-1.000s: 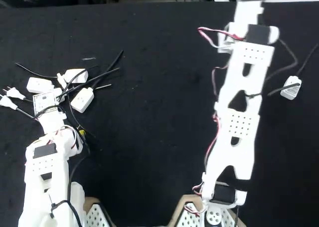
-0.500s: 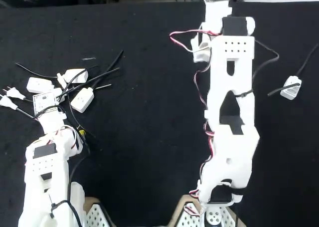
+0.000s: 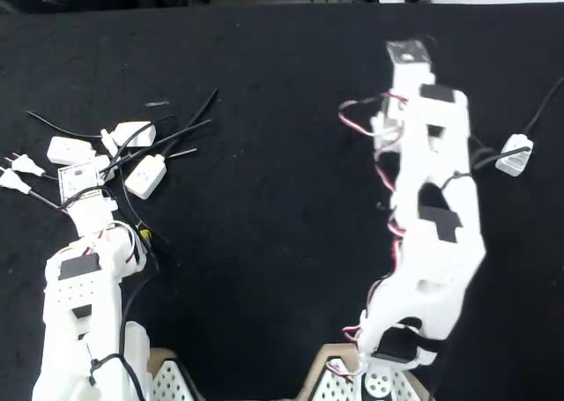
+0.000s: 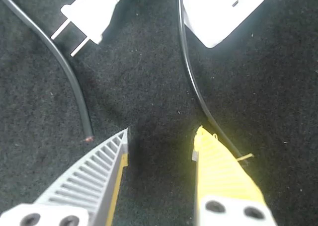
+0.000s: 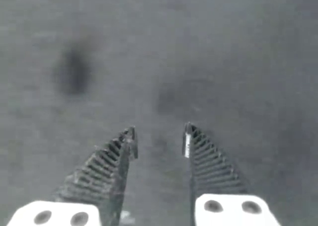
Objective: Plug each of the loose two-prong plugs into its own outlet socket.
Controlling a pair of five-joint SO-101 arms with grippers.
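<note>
Two white two-prong plugs (image 3: 26,165) (image 3: 11,179) lie at the table's left edge on black cables. Three white outlet sockets (image 3: 69,150) (image 3: 132,135) (image 3: 145,176) sit among tangled cables close by. My left gripper (image 3: 75,179) hangs over this cluster. In the left wrist view it stands open (image 4: 161,136) with bare mat between its fingers, a plug (image 4: 92,12) and a socket block (image 4: 223,5) lying just beyond its tips. A fourth socket (image 3: 515,152) lies far right. My right gripper (image 3: 405,50) is open (image 5: 159,134) above bare mat at the back of the table.
Loose black cables (image 3: 176,137) fan out from the left cluster, and one cable (image 4: 64,72) ends beside my left gripper's grey finger. Another cable (image 3: 542,110) runs from the far-right socket off the edge. The black mat (image 3: 264,198) spans the table's middle.
The right arm swung left across the back of the table, then drew back toward the near side, so its gripper now sits lower in the high view. The left arm has kept still.
</note>
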